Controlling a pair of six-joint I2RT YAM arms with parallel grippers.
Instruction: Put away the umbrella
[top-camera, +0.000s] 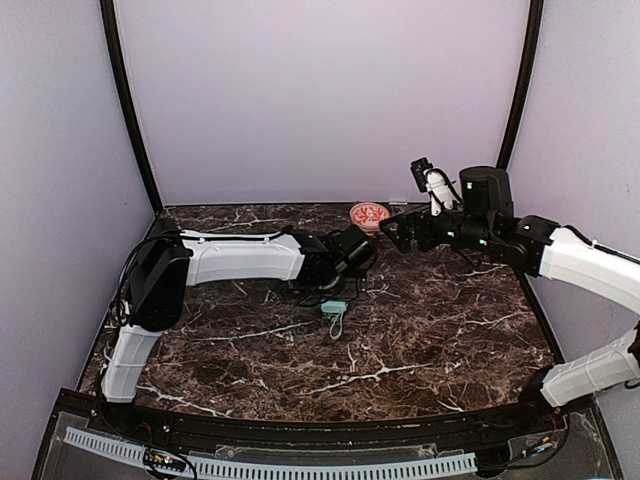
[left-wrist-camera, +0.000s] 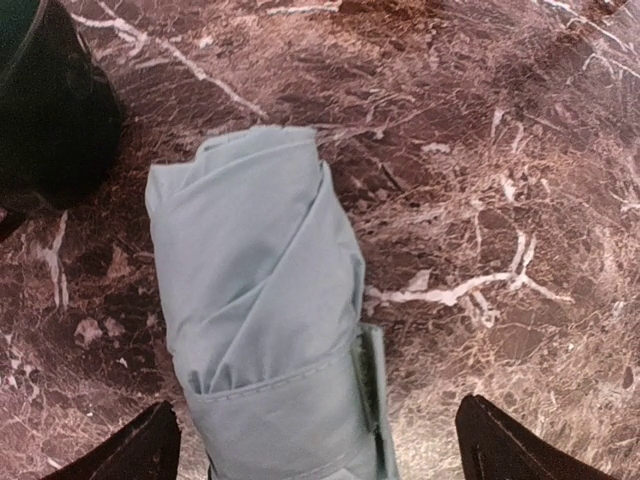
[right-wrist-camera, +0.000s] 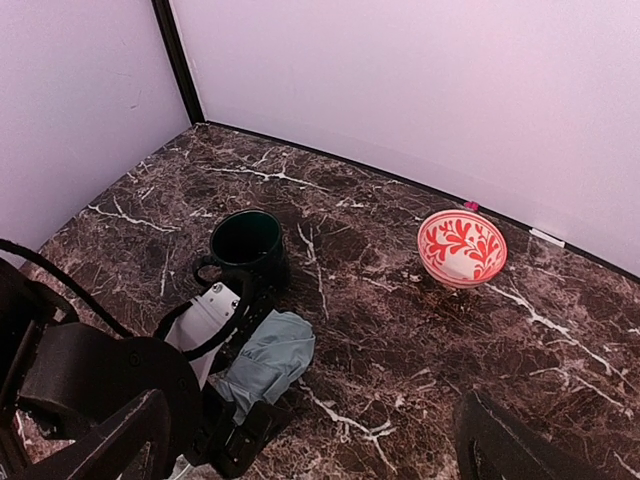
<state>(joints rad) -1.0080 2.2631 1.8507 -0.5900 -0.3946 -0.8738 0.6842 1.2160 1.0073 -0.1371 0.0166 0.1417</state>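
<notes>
Both tools are spread wide: the left tool (left-wrist-camera: 318, 425) hangs low over the umbrella (left-wrist-camera: 255, 300), a finger on either side and neither gripping it, while the right tool (right-wrist-camera: 312, 415) is raised above the surface (top-camera: 430, 330) and holds nothing. The umbrella lies folded on the marble surface, just beside the dark green mug (right-wrist-camera: 245, 240).

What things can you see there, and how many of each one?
umbrella: one, pale mint green, folded, lying mid-table
mug: one, dark green, upright, close beside the umbrella
bowl: one, white with red pattern, near the back wall
table: one, dark brown marble with white veins
left gripper: one, black, open, fingers either side of the umbrella
right gripper: one, black, open and empty, raised above the table
</notes>
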